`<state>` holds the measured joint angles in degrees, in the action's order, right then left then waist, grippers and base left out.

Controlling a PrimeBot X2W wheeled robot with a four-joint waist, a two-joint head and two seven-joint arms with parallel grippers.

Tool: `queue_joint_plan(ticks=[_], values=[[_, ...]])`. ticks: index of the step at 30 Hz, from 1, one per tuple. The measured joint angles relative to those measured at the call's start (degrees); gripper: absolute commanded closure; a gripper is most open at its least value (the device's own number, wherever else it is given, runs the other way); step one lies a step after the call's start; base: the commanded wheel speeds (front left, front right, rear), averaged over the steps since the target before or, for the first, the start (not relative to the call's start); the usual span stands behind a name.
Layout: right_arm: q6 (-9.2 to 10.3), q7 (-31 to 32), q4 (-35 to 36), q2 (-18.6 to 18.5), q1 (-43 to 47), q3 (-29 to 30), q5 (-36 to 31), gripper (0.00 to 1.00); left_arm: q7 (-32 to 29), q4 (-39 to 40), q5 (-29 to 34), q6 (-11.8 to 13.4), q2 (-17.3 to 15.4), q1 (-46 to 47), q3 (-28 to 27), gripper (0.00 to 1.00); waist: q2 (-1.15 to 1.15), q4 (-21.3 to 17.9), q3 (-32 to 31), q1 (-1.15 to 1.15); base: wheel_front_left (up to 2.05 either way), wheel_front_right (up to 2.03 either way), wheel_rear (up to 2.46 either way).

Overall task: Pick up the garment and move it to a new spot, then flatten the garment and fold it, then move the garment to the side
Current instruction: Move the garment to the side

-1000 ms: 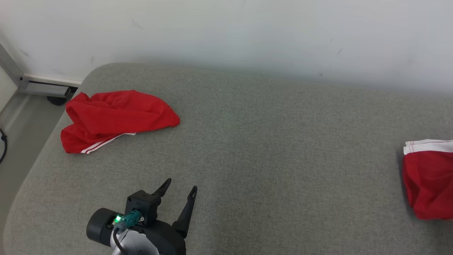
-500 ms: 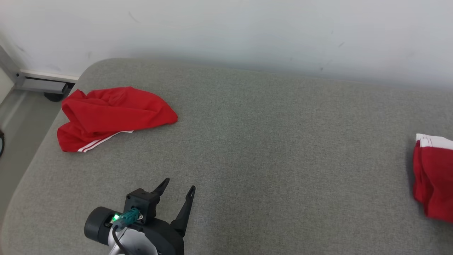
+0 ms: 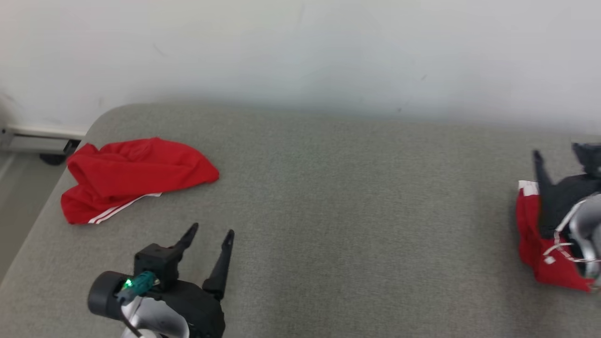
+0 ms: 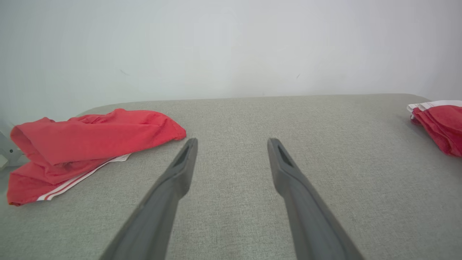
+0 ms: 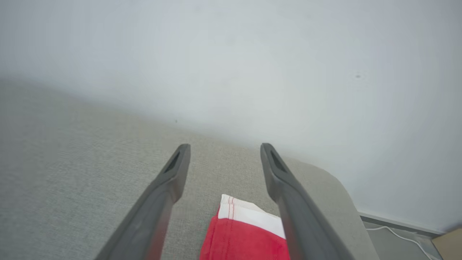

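A grey upholstered surface (image 3: 357, 197) ran up to a plain white wall (image 3: 300, 51) in front of you. The crumpled red garment (image 3: 136, 173) lay at the surface's far left corner, bunched in loose folds, with white stripes (image 3: 117, 209) along its near edge, and it sat apart from both grippers. Your left gripper (image 3: 212, 230) was over the surface's near left part, short of that garment, its two dark fingers spread and empty, pointing toward the wall. At the surface's right edge lay a folded red garment (image 3: 528, 230) with a white band (image 5: 249, 213) on its far end. Your right gripper (image 3: 558, 152) was over it, fingers parted with nothing pinched between them. In the right wrist view the band showed low between the two fingers, and you could not tell whether they touched the cloth. Beyond the surface's left corner a pale metal rail (image 3: 33, 141) ran along the foot of the wall. Off the surface's right end a thin white cable (image 5: 397, 231) lay on the floor.
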<state>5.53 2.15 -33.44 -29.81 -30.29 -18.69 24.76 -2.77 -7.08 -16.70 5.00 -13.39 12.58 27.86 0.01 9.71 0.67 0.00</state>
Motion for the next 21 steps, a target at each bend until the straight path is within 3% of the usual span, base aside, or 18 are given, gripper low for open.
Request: queue_joint_plan(ticks=[16, 21], values=[[-0.09, -9.79, 6.99, 10.38, 9.07, -0.91, 3.90, 0.00, 5.84, -4.33, -1.68, 1.74, -0.03, -3.89, -9.55, 0.00, 0.00, -7.83, -5.62, 0.00, 0.00, 0.00, 0.00], [0.27, -10.93, 7.66, 11.41, 13.24, 0.04, 5.61, 0.00, 6.34, -5.26, -2.08, 2.04, 0.09, -6.15, -10.67, 0.00, -0.01, -10.12, -7.70, -0.01, 0.00, 0.00, 0.00]])
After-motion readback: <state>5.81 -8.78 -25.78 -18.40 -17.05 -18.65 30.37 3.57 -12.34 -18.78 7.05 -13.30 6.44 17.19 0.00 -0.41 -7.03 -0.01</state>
